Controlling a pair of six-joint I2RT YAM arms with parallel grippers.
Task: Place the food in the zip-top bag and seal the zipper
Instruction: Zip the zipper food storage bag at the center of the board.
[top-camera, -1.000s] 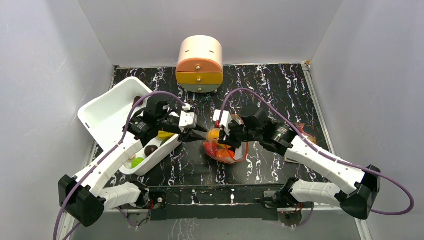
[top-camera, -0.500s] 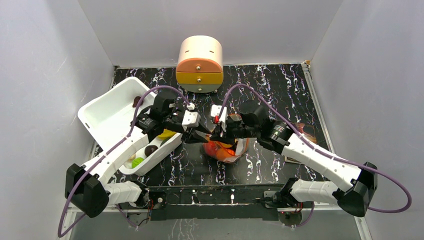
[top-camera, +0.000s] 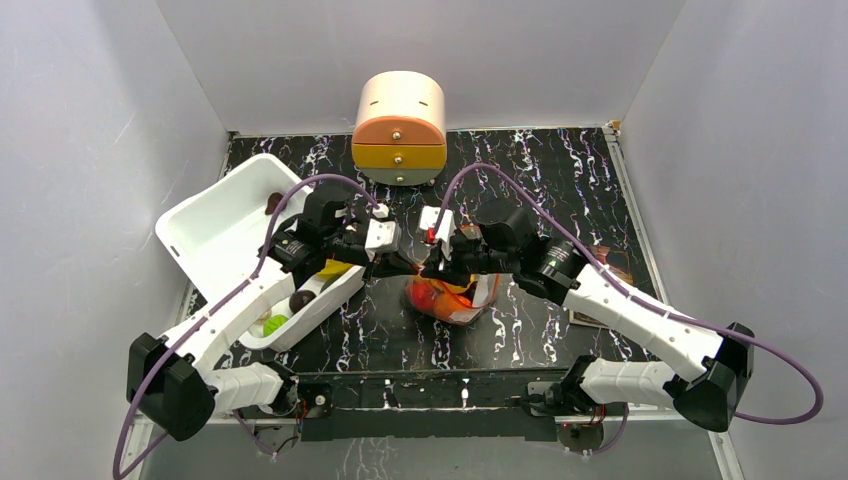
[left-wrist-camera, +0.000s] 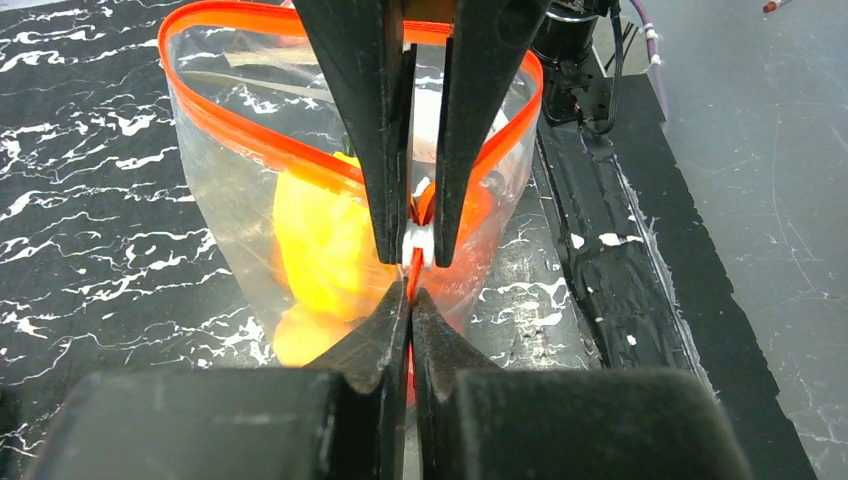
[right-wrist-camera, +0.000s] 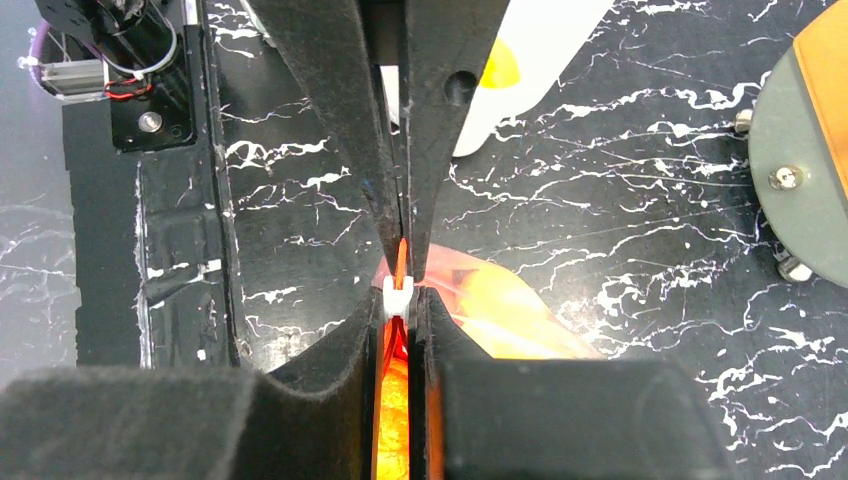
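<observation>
overhead view; opposed wrist close-ups on zipper (left-wrist-camera: 262, 140)

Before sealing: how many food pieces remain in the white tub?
6 visible in the white tub: a dark piece at its far end, a yellow piece and a dark green piece midway, a brown piece, a green piece and a pale piece toward the near end. The left arm may hide more.

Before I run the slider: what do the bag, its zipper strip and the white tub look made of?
bag: thin clear plastic film, glossy; food shows through, walls crease.
zipper: smooth red-orange plastic strip, probably stiffer than the film.
tub: white, rigid-looking plastic; it holds straight walls.
</observation>
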